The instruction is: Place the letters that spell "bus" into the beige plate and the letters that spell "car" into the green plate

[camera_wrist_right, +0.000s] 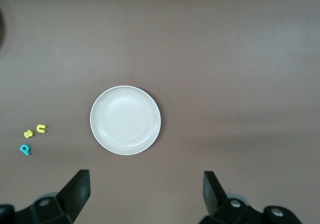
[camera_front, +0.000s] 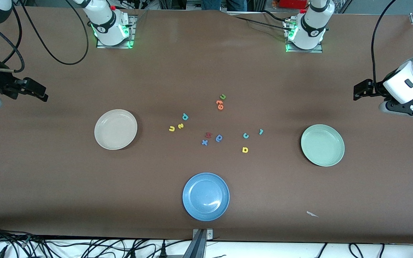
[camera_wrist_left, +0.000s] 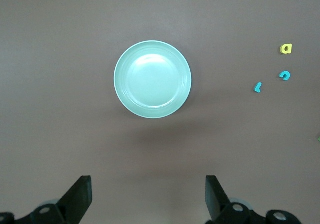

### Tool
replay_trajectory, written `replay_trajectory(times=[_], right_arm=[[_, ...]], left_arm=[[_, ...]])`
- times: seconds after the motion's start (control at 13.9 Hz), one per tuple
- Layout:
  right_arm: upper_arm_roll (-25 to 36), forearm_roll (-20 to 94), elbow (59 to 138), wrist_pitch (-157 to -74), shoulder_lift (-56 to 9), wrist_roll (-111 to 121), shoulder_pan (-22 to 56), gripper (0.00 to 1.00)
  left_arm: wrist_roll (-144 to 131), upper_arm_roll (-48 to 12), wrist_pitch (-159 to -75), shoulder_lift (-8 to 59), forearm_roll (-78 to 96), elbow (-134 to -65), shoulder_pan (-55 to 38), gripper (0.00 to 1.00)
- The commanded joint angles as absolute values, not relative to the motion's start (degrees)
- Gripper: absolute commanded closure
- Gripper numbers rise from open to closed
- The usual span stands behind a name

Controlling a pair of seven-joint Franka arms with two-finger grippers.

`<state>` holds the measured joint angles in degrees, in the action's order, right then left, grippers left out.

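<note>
- Letters all lie on the bench near its middle, none in a plate yet: teal "b" [camera_front: 185, 116], yellow "s" [camera_front: 180, 125] and yellow "u" [camera_front: 171, 129] sit close together, toward the beige plate [camera_front: 115, 129].
- Teal "c" [camera_front: 245, 135], teal "r" [camera_front: 261, 131] and yellow "a" [camera_front: 245, 149] lie loosely grouped, toward the green plate [camera_front: 322, 145].
- Right gripper [camera_wrist_right: 144, 186] hovers over the bench at its own end, jaws spread wide and empty; left gripper [camera_wrist_left: 147, 189] likewise at the other end.
- Judgement: start with each arm's nearest letter, descend straight, and pinch across a thin stroke (the foam is tiny, so centre carefully).
- Avoid the green "u" [camera_front: 223, 96], orange letters [camera_front: 219, 104] and the blue looped letter [camera_front: 219, 138]; the blue plate [camera_front: 205, 196] stays unused.
</note>
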<state>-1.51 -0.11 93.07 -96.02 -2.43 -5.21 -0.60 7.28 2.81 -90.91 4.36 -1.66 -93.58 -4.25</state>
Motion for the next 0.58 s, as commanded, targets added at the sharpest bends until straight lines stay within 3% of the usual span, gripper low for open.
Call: replay_trajectory(times=[0.0, 0.5], right_arm=[[-1.6, -0.1, 93.1, -95.1, -1.7, -4.7, -0.8, 0.0], [-1.5, -0.1, 93.1, -94.4, -1.7, -4.8, -0.8, 0.0]], left_arm=[[7.1, 2.4, -90.2, 4.3, -3.9, -92.8, -4.0, 0.0], [7.1, 2.4, -90.2, 4.3, -3.9, -92.8, -4.0, 0.0]])
